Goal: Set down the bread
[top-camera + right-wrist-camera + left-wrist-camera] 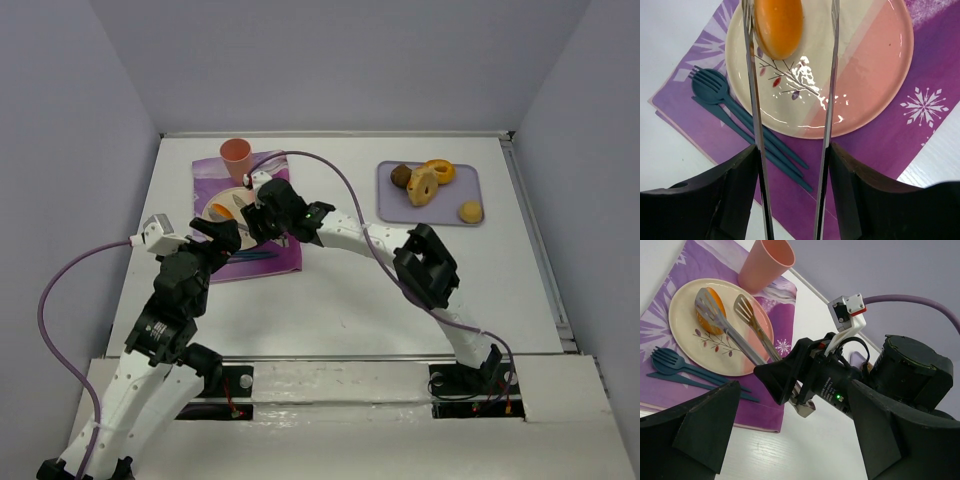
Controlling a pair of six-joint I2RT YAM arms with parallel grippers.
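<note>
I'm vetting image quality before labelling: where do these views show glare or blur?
Right wrist: white glare on the plate near the bread; its near black fingers look soft. Left wrist: tongs sharp, foreground fingers blurred. Top: even light, only faint shadows.

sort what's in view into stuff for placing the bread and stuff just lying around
For the job: bread, tongs, plate, right gripper.
Lying about: cup, blue cutlery, placemat, tray of pastries.
</note>
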